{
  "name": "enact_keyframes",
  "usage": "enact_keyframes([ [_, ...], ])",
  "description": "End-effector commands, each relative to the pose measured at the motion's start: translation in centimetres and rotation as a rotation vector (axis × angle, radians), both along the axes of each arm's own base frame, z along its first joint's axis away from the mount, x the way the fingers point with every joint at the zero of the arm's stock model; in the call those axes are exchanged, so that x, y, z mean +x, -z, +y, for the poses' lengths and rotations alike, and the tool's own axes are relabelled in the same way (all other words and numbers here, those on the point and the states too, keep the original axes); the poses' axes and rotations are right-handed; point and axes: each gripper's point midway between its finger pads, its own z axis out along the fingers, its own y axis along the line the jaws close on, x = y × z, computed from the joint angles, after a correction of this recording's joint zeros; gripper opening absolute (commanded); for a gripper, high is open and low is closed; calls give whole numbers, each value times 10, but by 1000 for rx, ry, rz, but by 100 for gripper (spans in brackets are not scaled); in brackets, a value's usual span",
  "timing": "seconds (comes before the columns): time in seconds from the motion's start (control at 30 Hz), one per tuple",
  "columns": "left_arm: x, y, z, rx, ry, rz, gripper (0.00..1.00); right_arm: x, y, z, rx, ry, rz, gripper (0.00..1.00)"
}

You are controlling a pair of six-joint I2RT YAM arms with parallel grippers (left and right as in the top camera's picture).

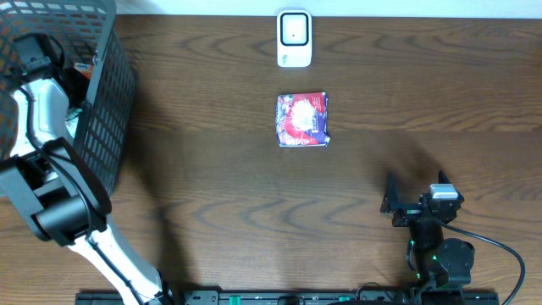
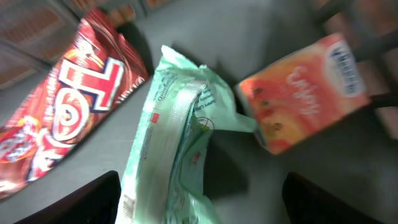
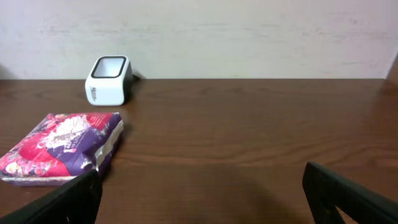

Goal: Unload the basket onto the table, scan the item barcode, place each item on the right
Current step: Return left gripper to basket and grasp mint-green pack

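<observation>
My left arm (image 1: 42, 110) reaches down into the black mesh basket (image 1: 110, 93). In the left wrist view my left gripper (image 2: 202, 208) stands open over a pale green packet (image 2: 180, 143), whose lower end lies between the fingers, nearer the left one. A red snack bag (image 2: 68, 106) lies to its left and an orange carton (image 2: 305, 90) to its right. A red and purple packet (image 1: 301, 119) lies on the table in front of the white scanner (image 1: 294, 38). My right gripper (image 1: 406, 203) rests open at the front right, holding nothing.
The basket fills the table's far left corner and its wall surrounds my left arm. In the right wrist view the scanner (image 3: 109, 79) and the red and purple packet (image 3: 62, 146) lie ahead to the left, with bare wood between the fingers.
</observation>
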Motion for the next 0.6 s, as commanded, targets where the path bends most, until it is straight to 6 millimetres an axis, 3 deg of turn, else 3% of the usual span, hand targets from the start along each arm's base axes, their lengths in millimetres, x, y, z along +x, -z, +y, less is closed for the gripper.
enact_keyframes([
  [0.0, -2, 14, 8, 19, -27, 27, 84, 0, 1, -1, -11, 3, 1, 99],
  [0.17, -2, 23, 7, 14, -26, 39, 76, 0, 1, -1, -11, 3, 1, 99],
  [0.57, -23, 50, -3, -16, -16, 114, 76, 0, 1, -1, -11, 3, 1, 99],
])
